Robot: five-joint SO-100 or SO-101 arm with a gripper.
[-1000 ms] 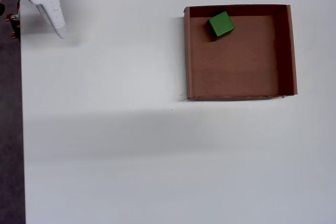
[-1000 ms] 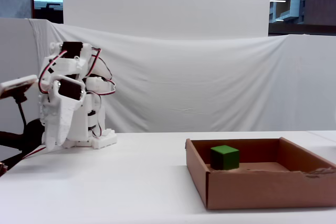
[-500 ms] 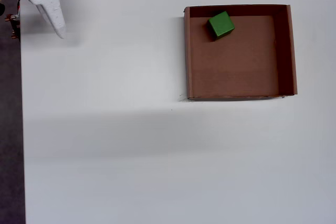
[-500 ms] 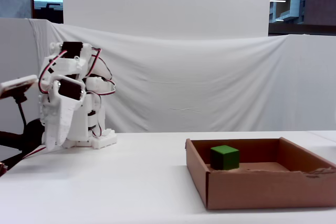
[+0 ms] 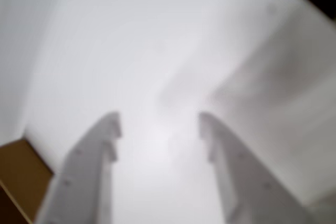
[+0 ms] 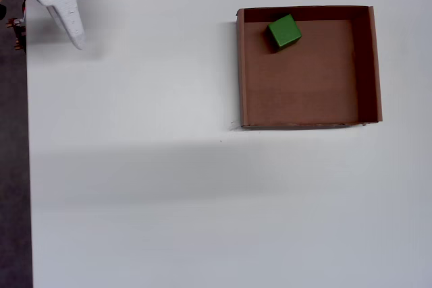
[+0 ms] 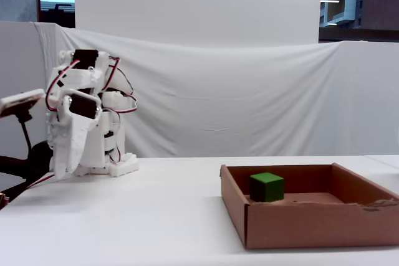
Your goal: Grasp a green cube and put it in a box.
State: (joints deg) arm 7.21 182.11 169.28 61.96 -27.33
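green cube [image 6: 284, 32] in box [image 6: 368, 65], tool [image 5: 159, 125] well apart, spread

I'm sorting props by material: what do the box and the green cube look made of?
The box looks like brown cardboard: matte, with thin folded walls and raw edges. The green cube has a smooth, matte, uniformly green surface; painted wood or plastic, I cannot tell which.

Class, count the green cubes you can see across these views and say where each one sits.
1: the green cube lies inside the box, near its top-left corner in the overhead view. No others show.
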